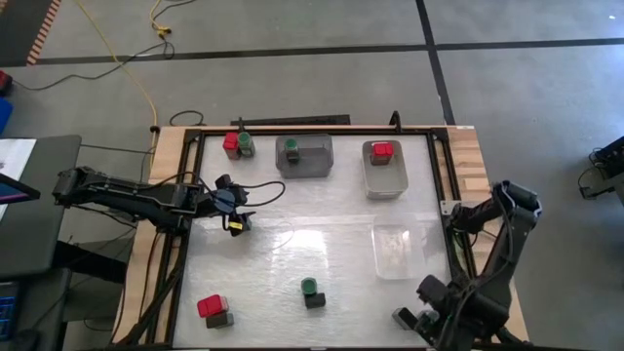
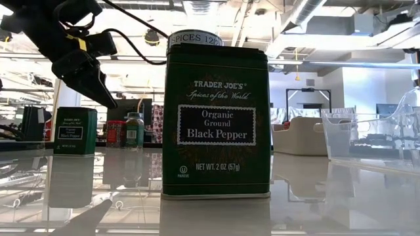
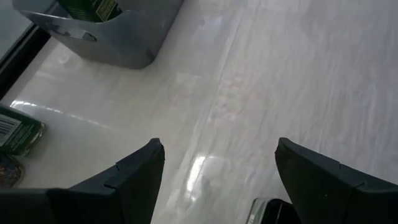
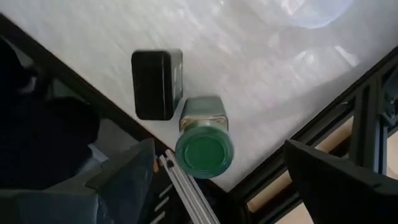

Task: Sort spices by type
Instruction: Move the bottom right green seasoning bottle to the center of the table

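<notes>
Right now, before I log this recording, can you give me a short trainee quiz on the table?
1. True or false: the clear tray holds a red-topped box.
2. What sits in the grey tray nearer the left arm? A) a green-lidded jar B) a black tin C) nothing
3. Fill in: the left claw hangs over the bare tabletop with its fingers ____.
Key: 1 false; 2 A; 3 open.
</notes>
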You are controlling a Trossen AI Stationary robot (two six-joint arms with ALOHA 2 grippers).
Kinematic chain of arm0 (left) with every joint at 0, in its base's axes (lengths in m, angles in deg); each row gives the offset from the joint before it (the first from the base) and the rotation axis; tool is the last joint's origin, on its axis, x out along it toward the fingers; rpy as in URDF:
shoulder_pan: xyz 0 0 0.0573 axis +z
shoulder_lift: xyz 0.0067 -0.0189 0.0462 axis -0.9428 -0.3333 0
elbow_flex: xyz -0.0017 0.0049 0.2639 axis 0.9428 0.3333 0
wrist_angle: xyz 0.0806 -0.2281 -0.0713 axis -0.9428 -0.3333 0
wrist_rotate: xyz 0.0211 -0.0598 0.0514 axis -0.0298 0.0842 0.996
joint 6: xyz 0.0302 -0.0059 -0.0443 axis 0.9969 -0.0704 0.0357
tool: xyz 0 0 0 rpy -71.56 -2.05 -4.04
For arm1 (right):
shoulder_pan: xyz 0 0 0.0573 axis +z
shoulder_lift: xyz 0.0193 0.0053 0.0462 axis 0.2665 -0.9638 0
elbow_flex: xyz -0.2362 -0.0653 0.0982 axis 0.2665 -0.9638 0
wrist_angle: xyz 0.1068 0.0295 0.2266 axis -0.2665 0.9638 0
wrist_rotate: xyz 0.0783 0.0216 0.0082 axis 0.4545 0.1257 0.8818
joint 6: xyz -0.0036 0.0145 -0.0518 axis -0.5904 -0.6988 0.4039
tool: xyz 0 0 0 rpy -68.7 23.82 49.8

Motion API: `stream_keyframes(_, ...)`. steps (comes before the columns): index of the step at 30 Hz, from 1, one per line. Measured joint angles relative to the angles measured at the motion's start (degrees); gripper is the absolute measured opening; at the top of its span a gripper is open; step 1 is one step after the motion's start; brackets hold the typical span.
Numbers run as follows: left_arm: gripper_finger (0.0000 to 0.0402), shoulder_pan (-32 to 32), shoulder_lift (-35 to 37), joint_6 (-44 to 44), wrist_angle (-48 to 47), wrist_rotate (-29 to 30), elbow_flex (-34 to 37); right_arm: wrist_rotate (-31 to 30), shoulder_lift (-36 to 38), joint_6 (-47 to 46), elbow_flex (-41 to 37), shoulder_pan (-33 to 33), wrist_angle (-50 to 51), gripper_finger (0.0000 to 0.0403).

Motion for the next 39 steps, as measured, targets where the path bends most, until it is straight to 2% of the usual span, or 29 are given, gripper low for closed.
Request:
stream_keyframes(6, 0.0295, 0.0, 0.0, 2.0, 0.0, 0.0, 0.0, 0.6, -2.7, 2.0, 0.4, 0.0, -3.1, 0.0381)
stream_keyframes(17, 0.0295, 0.0, 0.0, 4.1, 0.1, 0.0, 0.0, 1.6, -2.9, 0.3, -0.2, 1.1, -4.3, 0.0381)
stream_keyframes(26, 0.0295, 0.0, 0.0, 2.4, 0.2, 0.0, 0.0, 1.7, -2.9, -1.9, -5.2, 4.4, -8.9, 0.0381)
stream_keyframes(33, 0.0295, 0.0, 0.0, 3.0, 0.3, 0.0, 0.0, 1.2, -2.9, -1.1, -9.0, 4.4, -11.2, 0.0382)
stream_keyframes(39, 0.0295, 0.0, 0.0, 3.3, 0.4, 0.0, 0.0, 0.6, -2.9, -1.0, -13.4, 4.3, -17.8, 0.0379)
